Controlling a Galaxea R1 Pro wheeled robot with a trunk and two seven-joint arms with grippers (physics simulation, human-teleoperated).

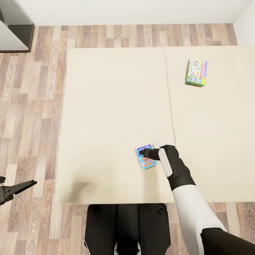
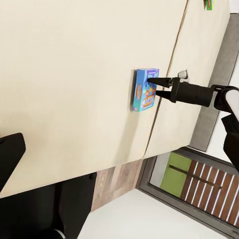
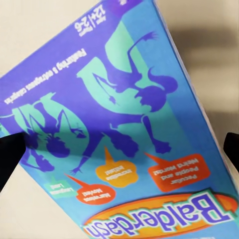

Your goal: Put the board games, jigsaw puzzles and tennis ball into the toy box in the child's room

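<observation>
1. Across the middle of the room: the bed (image 1: 117,117), a wide beige mattress with a seam running near to far. It serves as the resting place for two of the toys, both lying flat.
2. Wood-plank floor (image 1: 32,117), left of the bed and along its far side, bare of toys.
3. Right arm, white and black, reaching from the near right over the mattress so that the right gripper (image 1: 143,153) comes down upon the nearer box.
4. Green-edged board game (image 1: 196,73), far right on the mattress, well apart from the arm and untouched; judged the later pickup.
5. Blue-purple board game (image 1: 145,157), near the seam at the near side. The wrist camera looks straight down on its cover, reading "Balderdash" (image 3: 159,211).
6. Right gripper, state: fingers spread wide, one dark tip (image 3: 9,154) beyond each long edge of the box, nothing held yet. Judged to be straddling the box ahead of closing.
7. Left gripper (image 1: 16,189), near left over the floor, fingers parted, empty, kept out of the way.
</observation>
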